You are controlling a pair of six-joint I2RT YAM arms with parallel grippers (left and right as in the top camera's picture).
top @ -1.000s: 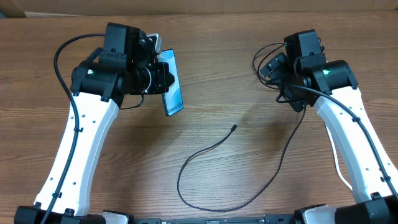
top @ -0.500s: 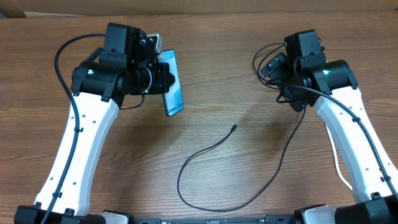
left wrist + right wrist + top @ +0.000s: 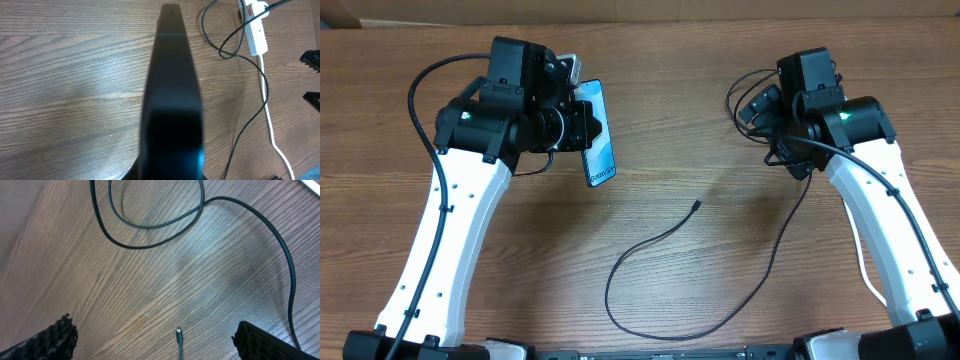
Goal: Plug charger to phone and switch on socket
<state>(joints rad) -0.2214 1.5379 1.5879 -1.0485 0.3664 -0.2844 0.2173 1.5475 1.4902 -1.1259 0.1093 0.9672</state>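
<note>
My left gripper (image 3: 572,128) is shut on the phone (image 3: 600,135) and holds it on its edge above the table, the "Galaxy S24" end toward the front. In the left wrist view the phone (image 3: 172,95) is a dark slab running away from the jaws. The charger, a thin black cable (image 3: 650,243), lies loose on the table with its plug tip (image 3: 696,205) free. My right gripper (image 3: 157,337) is open and empty, with the plug tip (image 3: 178,330) on the table below it and off to one side. The socket (image 3: 256,27) is a white strip at the far right, hidden under my right arm in the overhead view.
The socket's white cord (image 3: 270,120) runs along the right side and also shows in the overhead view (image 3: 865,268). Black cable loops (image 3: 150,227) lie on the wood near the right arm. The table is brown wood (image 3: 670,60).
</note>
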